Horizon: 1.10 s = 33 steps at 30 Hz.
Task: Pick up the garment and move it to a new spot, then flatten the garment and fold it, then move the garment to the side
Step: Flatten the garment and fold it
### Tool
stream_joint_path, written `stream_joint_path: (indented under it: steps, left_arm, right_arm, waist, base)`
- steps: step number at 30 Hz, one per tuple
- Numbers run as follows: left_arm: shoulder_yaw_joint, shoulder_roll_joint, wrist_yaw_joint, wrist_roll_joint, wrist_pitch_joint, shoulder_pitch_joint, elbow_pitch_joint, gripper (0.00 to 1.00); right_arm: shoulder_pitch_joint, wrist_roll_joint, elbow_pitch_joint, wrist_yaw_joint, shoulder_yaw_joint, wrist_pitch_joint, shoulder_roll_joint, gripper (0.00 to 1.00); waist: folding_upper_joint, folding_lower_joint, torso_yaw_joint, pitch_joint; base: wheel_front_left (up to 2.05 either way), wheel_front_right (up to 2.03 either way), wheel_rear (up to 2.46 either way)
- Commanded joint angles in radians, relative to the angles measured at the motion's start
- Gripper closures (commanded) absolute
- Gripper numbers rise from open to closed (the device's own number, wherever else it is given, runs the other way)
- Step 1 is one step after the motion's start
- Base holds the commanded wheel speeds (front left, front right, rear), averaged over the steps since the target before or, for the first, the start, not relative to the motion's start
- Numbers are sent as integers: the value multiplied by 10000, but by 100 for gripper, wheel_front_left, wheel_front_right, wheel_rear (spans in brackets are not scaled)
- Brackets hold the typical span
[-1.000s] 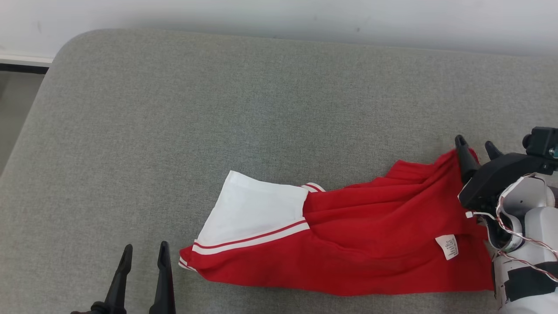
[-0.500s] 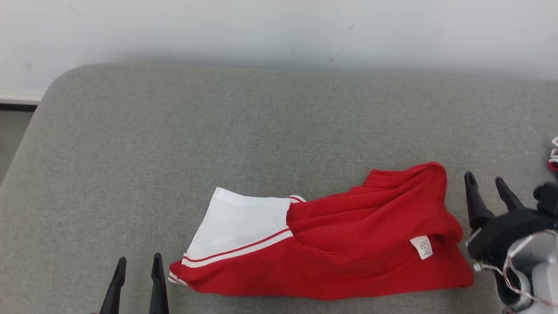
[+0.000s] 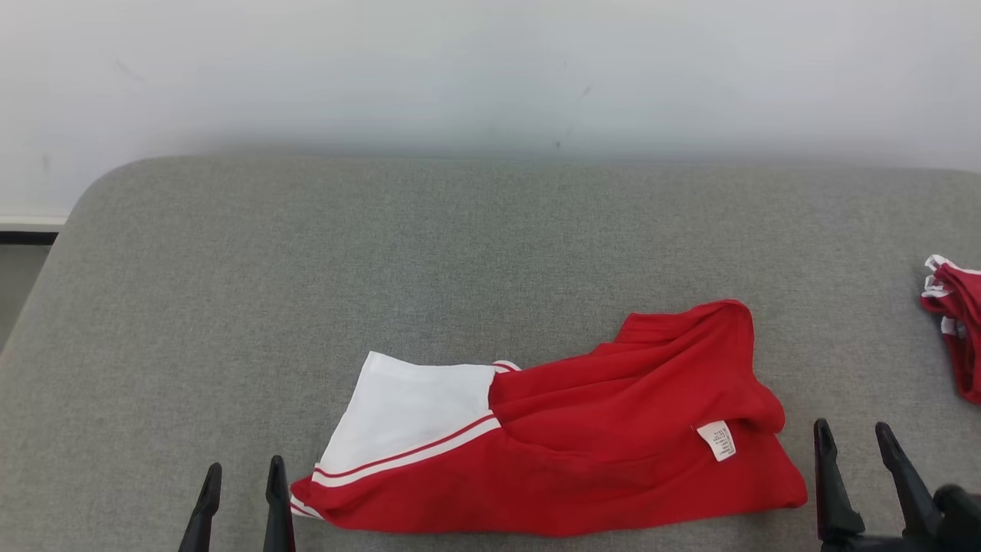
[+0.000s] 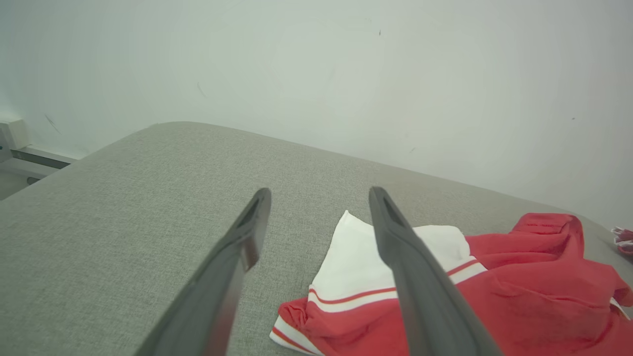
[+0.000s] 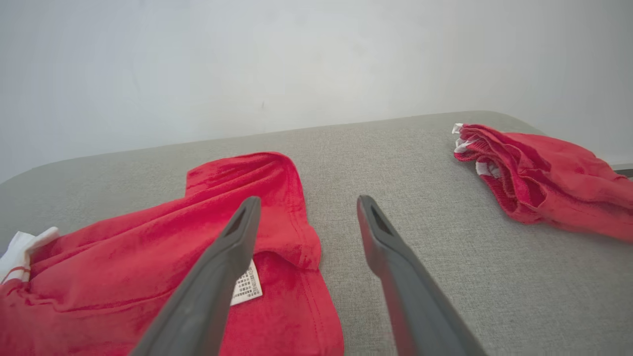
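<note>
Garment point(image 3: 582, 468), red with a white panel, lies loose and rumpled on the grey cushion point(image 3: 306, 268) that carries it. I take the garment as reference for every position below.

Change noted: a second ago the right gripper point(image 3: 852, 452) was hard against the garment's right-hand red end, with the cloth drawn up toward it. That end has since dropped into a fold and the arm has backed off. The head camera tilted up over the same interval, so the shift of the whole picture is not movement of the cloth. My judgement is that the relocation step is finished and flattening comes next.

Second red garment point(image 3: 954, 330) lies well apart to the garment's right. The head view clips it at the frame edge. The right wrist view shows it bunched, with white trim at one end.

Right gripper now stands just beside the garment's right edge, fingers point(image 5: 237, 247) spread wide and holding nothing. Left gripper point(image 3: 244, 491) stands just beside the striped left corner, likewise spread wide and empty. The left wrist view shows that corner doubled over, which the head view barely gives.

Care label point(image 3: 718, 441) sits on the garment's right portion, below the dropped fold.
</note>
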Motion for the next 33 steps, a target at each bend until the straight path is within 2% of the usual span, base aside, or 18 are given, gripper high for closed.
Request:
stream_joint_path:
  steps: [1,6,10,16,29,33]
  left_arm:
    - [40,-17,29,41,-28,110,-32,0]
    - [105,-16,66,128,-28,249,33,0]
    - [146,-18,67,187,-30,356,145,0]
    - [172,-16,119,238,-28,426,284,0]
    - [168,-16,149,203,-28,389,276,0]
    - [164,-18,149,184,-28,446,260,0]
  right_arm:
    - [150,-149,48,-27,35,-372,33,0]
    - [599,-409,419,-27,413,-1660,206,0]
    - [872,-401,962,-27,876,-1999,260,0]
    - [867,-347,1487,-27,1216,-2151,285,0]
    - [690,-325,1689,-27,1061,-2216,288,0]
    - [549,-267,1667,-27,1111,-1808,287,0]
  waist:
    - [0,2,-56,-112]
    - [0,2,-175,-434]
    - [0,2,-300,-702]
    - [0,2,-480,-901]
    - [0,2,-523,-936]
    - [0,2,-502,-893]
  base:
    - [0,0,0]
    - [0,0,0]
    - [0,0,0]
    - [0,0,0]
    - [0,0,0]
    - [0,0,0]
